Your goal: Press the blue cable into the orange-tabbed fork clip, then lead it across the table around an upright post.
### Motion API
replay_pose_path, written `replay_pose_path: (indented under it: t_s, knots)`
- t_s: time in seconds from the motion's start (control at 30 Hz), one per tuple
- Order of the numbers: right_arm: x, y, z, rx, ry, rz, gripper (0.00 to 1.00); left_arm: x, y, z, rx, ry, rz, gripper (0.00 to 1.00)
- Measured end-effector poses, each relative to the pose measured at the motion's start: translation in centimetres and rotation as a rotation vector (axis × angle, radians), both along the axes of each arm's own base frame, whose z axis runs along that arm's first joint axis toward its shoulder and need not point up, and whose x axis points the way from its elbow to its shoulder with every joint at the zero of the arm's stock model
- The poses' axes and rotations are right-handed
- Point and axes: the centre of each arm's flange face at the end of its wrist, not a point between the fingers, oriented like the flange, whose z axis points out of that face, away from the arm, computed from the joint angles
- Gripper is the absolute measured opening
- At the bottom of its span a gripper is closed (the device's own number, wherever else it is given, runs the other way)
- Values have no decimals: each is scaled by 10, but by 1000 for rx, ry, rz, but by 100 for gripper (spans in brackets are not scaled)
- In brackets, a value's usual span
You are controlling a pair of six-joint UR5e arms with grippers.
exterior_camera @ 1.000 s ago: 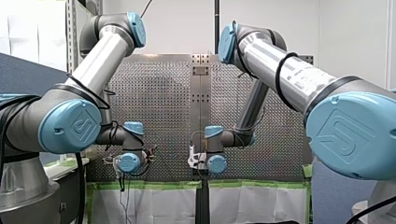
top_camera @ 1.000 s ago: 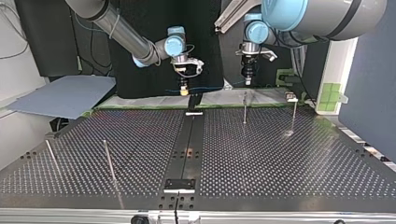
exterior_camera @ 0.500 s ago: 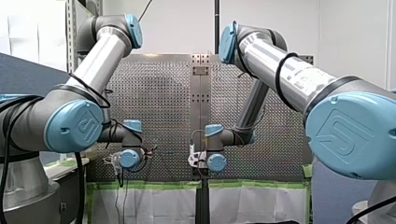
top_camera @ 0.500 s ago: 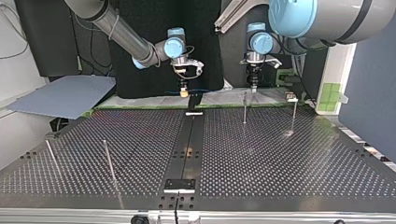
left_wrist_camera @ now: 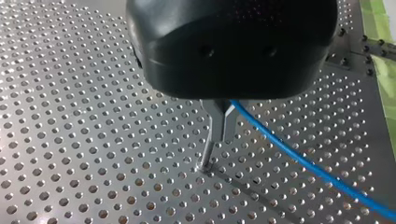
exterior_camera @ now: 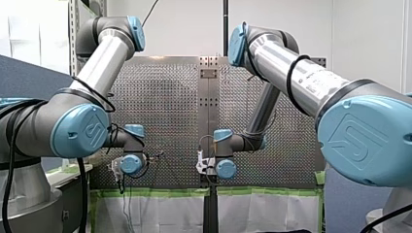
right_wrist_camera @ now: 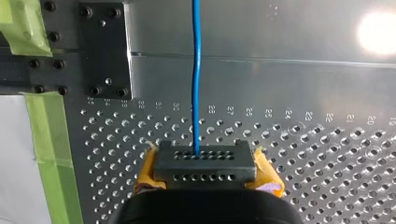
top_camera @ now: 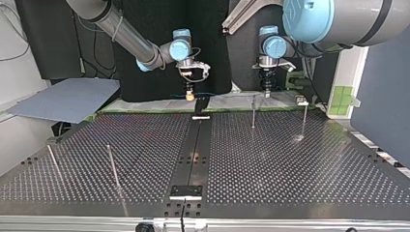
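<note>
My left gripper (left_wrist_camera: 219, 133) has its metal fingers pinched together on the blue cable (left_wrist_camera: 299, 156). The cable leaves them and runs away low over the perforated table (left_wrist_camera: 93, 140). Directly below the fingertips an upright post (left_wrist_camera: 207, 156) rises from the table, its top close to the tips; I cannot tell whether they touch. My right gripper (right_wrist_camera: 204, 165) is closed on the same cable. In the right wrist view the line comes out of the middle of the dark holed block between my yellow pads (right_wrist_camera: 267, 176) and goes straight ahead across a smooth metal plate (right_wrist_camera: 280, 88). Strips of green tape (right_wrist_camera: 46, 130) lie along the table's edge beside it. In the top view my right gripper hangs over the far edge of the table near the middle, and a thin stretch of blue leaves it toward that view's right. My left gripper hangs further to that side, just behind the upright post.
</note>
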Motion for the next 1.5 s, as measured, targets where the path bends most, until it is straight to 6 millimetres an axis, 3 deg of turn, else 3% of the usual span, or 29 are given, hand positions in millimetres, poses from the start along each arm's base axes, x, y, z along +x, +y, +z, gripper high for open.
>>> replay_pose_path:
  t_s: [0.43,0.6,0.77,1.13,1.5]
  knots:
    - [-6,-6,-4,4,9,-5,0,3,-4,1,1,-4,-40,0]
    - [-11,-6,-17,18,22,-7,0,3,-4,1,1,-3,-41,0]
    - [-17,-8,-33,28,30,-14,0,5,-6,-11,6,15,-44,0]
    - [-20,-15,-34,24,32,-16,0,16,2,-46,46,67,2,0]
    - [-18,-18,-31,19,39,-13,0,15,4,-43,62,75,-4,0]
